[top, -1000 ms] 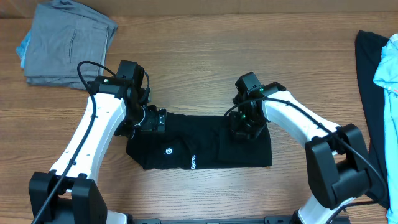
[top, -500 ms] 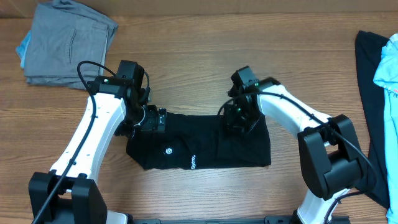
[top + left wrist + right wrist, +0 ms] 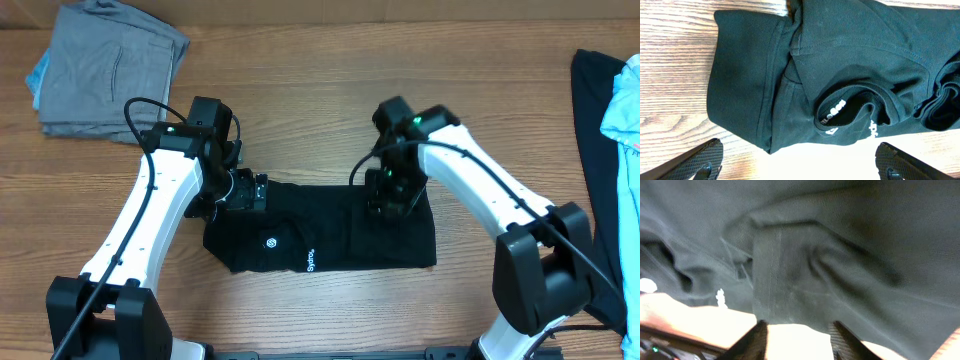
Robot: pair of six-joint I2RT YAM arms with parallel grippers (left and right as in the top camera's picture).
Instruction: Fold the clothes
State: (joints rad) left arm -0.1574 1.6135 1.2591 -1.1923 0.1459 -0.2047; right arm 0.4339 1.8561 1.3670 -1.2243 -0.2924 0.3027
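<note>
Overhead: the black shirt (image 3: 330,235) lies folded into a flat band on the table (image 3: 320,110), at 6 o'clock from table centre, between the two arms.
- Long axis runs 9 to 3 o'clock.
- The 3 o'clock end is square. The 9 o'clock end is slanted and bulkier.
- The round white logo (image 3: 275,241) and white lettering (image 3: 310,262) face up in the 9 o'clock half, near the 6 o'clock edge. The lettering reads along the 12–6 line.
- Left wrist view: a folded sleeve (image 3: 740,75) fills the frame's 9 o'clock side. The collar (image 3: 845,107) gapes, with white print inside.

Room:
- Bare wood lies along the shirt's 12 o'clock side and past both ends.
- A grey garment (image 3: 110,70) sits folded at 10 o'clock, well apart, with a light blue edge (image 3: 38,75) showing under it.
- At the table's 3 o'clock edge lies a black garment (image 3: 590,150) with a light blue garment (image 3: 625,100) over it, also well apart.

Left gripper (image 3: 247,192):
- It hangs over the shirt's 12 o'clock edge at the 9 o'clock end.
- The jaws are spread wide and hold nothing.
- Its fingertips (image 3: 702,159) are clear of the cloth, with the shirt just beyond them.

Right gripper (image 3: 390,197):
- It sits over the same edge, in the 3 o'clock half.
- Right wrist view: the fingers (image 3: 756,339) stand partly apart with the gap between them bare.
- A hemmed fold lies just past the tips, and no cloth is pinched.
- Whether the tips touch the fabric, I cannot tell.
</note>
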